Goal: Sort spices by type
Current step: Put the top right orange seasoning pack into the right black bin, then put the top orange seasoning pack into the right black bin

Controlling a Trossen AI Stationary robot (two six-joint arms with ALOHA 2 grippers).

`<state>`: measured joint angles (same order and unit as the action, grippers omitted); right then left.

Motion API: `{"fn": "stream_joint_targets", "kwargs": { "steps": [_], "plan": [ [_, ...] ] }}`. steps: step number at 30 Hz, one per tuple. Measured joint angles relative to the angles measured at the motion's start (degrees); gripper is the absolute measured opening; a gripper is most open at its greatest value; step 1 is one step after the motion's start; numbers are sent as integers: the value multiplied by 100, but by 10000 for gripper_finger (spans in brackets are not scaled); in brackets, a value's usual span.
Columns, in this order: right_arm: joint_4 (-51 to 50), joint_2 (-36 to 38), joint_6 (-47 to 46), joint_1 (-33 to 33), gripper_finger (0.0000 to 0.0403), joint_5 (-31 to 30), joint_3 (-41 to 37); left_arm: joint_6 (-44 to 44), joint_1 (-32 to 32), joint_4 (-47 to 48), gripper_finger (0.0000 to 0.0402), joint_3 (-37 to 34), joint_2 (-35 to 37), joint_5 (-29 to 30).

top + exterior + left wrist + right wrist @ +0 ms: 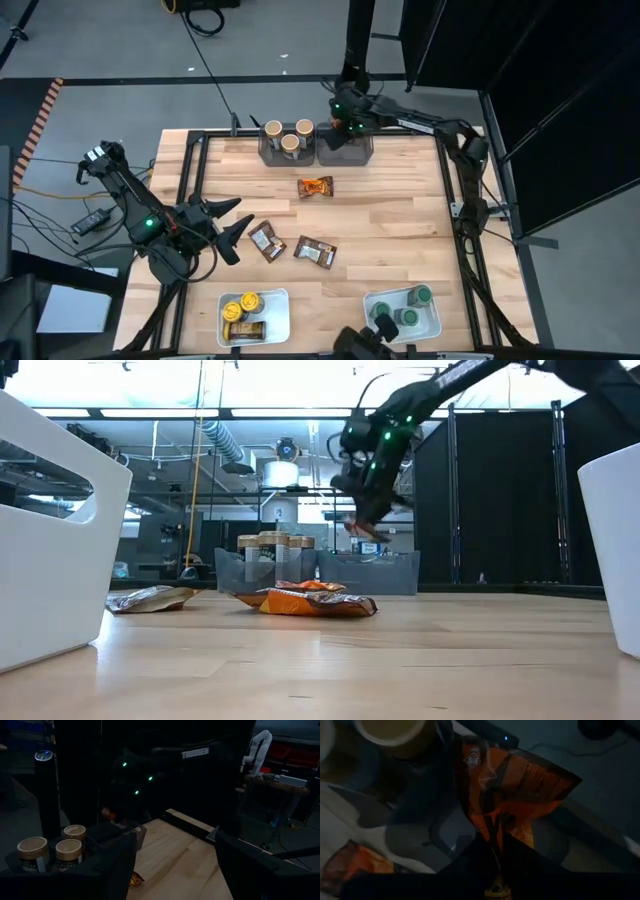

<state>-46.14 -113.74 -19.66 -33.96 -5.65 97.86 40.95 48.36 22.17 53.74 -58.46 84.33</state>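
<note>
Above grey bin point(345, 152): right hand point(345, 125) pinching one orange packet point(515, 795); left hand point(232, 228) released.

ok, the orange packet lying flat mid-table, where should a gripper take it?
Probably from straight above, pinching a short crimped end. The orange packet lies flat and alone on the wood, its long side running left to right in the high view, so the ends are exposed. The low view shows its middle puffed up a little, which would likely slip. The occupied right gripper is nearer.
</note>
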Motion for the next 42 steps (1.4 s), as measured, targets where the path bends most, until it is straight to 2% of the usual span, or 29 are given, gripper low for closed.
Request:
{"fn": "stream_joint_targets", "kwargs": {
  "steps": [4, 9, 11, 14, 18, 24, 27, 37, 42],
  "plan": [
    [20, -299, -146, -58, 106, 39, 91, 0, 0, 0, 269, 0, 0, -1],
    [92, -320, -205, -117, 144, 160, 98, 0, 0, 0, 269, 0, 0, -2],
    [179, -209, -51, -122, 155, 442, 98, -3, 0, 2, 269, 0, 0, -2],
    [264, 52, 294, 3, 165, 1219, 203, -4, 0, 3, 269, 0, 0, -4],
    [252, 368, 1136, 526, 172, 2043, 251, -7, 0, 4, 269, 0, 0, -5],
    [245, 388, 2834, 1471, 173, 1514, 249, -9, 0, 4, 269, 0, 0, -8],
    [298, 189, 3318, 1781, 185, 1154, 249, -4, 0, 4, 269, 0, 0, -12],
    [307, -619, 3335, 1970, 280, 387, 241, 0, 0, 2, 269, 0, 0, -153],
    [317, -1025, 3319, 1957, 311, 371, 243, 2, 0, 2, 269, 0, 0, -153]
  ]
}}
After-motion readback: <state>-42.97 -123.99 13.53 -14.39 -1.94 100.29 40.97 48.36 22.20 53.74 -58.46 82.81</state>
